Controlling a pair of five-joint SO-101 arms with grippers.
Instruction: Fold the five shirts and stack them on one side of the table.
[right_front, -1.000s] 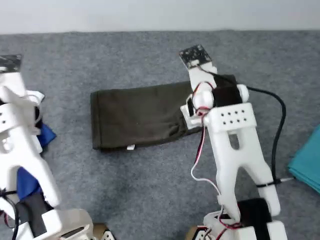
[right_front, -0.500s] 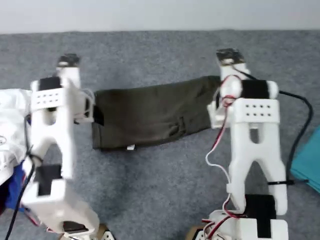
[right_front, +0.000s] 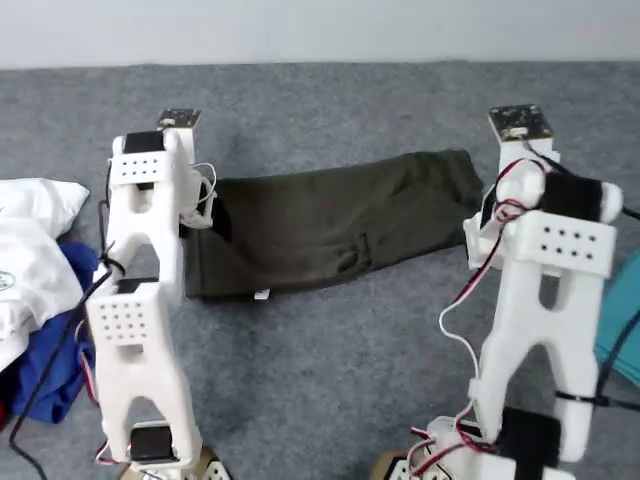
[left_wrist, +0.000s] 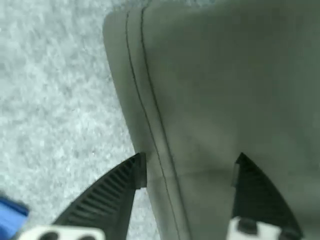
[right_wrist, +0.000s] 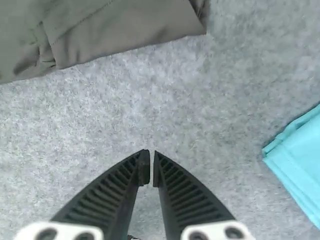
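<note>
An olive shirt (right_front: 320, 235), folded into a long band, is laid across the middle of the grey-covered tabletop (right_front: 330, 390), with its length running from one arm towards the other. A small white tag (right_front: 262, 294) is seen at its near edge, towards the left end.

The left tool (left_wrist: 190, 175) is held open at the shirt's left end. In the left wrist view one finger (left_wrist: 117, 187) is set over bare tabletop just beside the stitched hem, while the other is set over the cloth, so that the hem is straddled. Whether either finger is pressed onto the cloth cannot be told.

The right tool (right_wrist: 150, 167) is closed, with nothing held between its fingers. It is poised over bare tabletop just off the shirt's right end and is kept apart from the cloth. The shirt's corner, with a few creases near it, is seen beyond the fingertips in the right wrist view.

A teal shirt (right_wrist: 300, 160) is laid flat at the tabletop's right edge, near the right arm and well apart from the olive one. At the far left, beyond the left arm, a white shirt (right_front: 30, 240) is heaped loosely, and a blue shirt (right_front: 60, 350) is bunched partly beneath it.
</note>
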